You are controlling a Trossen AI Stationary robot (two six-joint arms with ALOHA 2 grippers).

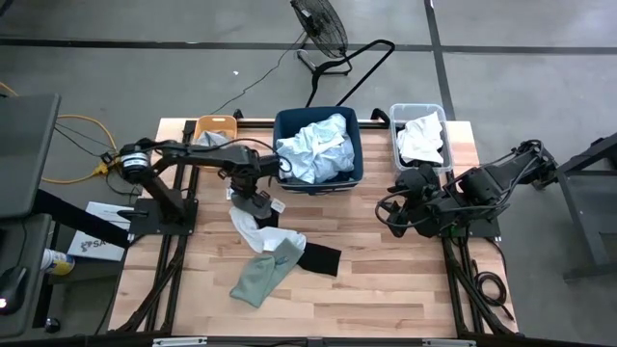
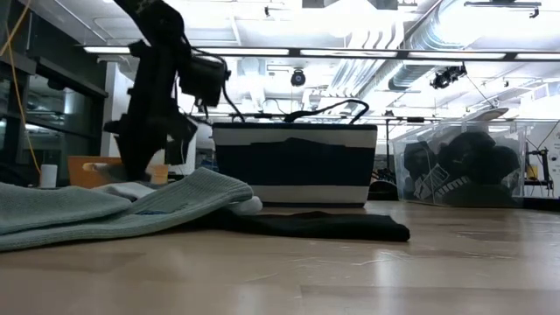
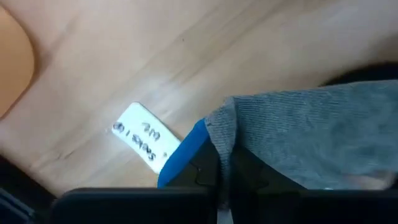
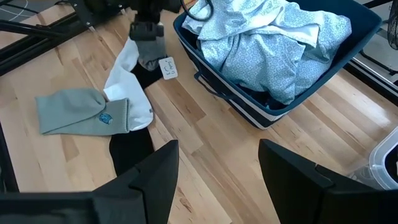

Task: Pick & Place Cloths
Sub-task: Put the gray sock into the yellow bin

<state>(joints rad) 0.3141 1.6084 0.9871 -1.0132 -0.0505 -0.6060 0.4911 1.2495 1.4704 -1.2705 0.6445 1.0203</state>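
Note:
My left gripper (image 1: 255, 200) (image 4: 148, 34) stands in front of the navy bin (image 1: 318, 145), pointing down and shut on a grey cloth end (image 4: 149, 53) that bears a white paper tag (image 4: 168, 67). A white sock (image 1: 246, 227) runs from there toward the near edge; whether the two are one piece, I cannot tell. A grey-green garment (image 1: 262, 273) lies over it, with a black cloth (image 1: 313, 256) beside them. Pale blue cloth (image 1: 313, 149) fills the navy bin, and white cloth (image 1: 421, 140) lies in the clear bin. My right gripper (image 4: 217, 180) waits open at the table's right (image 1: 397, 207). My left gripper pinches the grey cloth's edge (image 3: 227, 124) between its two fingers, beside a blue patch. It comes from above, pointing down. The grey end hangs just below the fingers, and the white part (image 4: 127, 81) trails away onto the table.
An orange bin (image 1: 214, 127) stands at the far left corner, the navy bin (image 2: 293, 166) at the far middle and the clear bin (image 1: 419, 120) at the far right. Bare wood (image 1: 386, 289) lies toward the near right. A fan (image 1: 323, 29) stands on the floor beyond the table.

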